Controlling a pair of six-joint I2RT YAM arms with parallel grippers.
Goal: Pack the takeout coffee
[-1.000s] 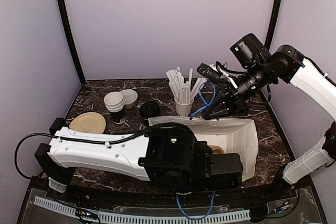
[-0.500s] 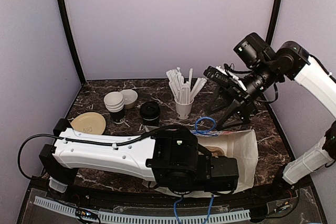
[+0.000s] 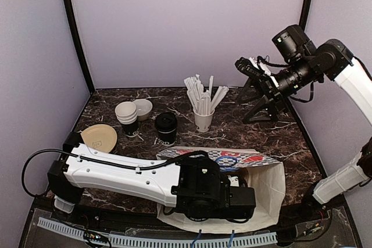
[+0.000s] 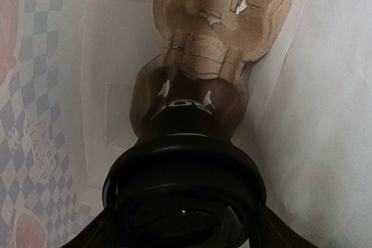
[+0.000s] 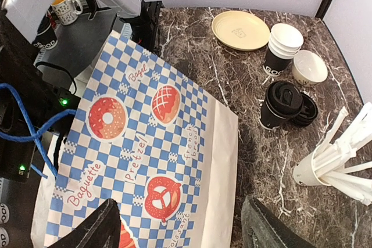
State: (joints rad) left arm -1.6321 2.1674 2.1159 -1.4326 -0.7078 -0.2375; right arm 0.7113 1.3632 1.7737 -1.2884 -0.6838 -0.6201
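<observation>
One coffee in, one to go.
Left gripper [image 4: 183,227] is inside the paper bag [image 3: 270,172], apparently clamped on the takeout coffee [image 4: 185,161] at its lid, base at the cardboard carrier [image 4: 221,33]; release not yet done. Right gripper [image 5: 183,233] hangs above the table [image 5: 261,50], jaws spread, empty. Second lidded cup [image 5: 281,104] stands outside, just beside the lid stack [image 5: 308,112].

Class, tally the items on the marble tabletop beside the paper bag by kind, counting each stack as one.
Lidded coffee cup: 1
Stack of lidless cups: 1
Stack of lids: 1
Bowl: 1
Plate: 1
Straw cup: 1
Total: 6
</observation>
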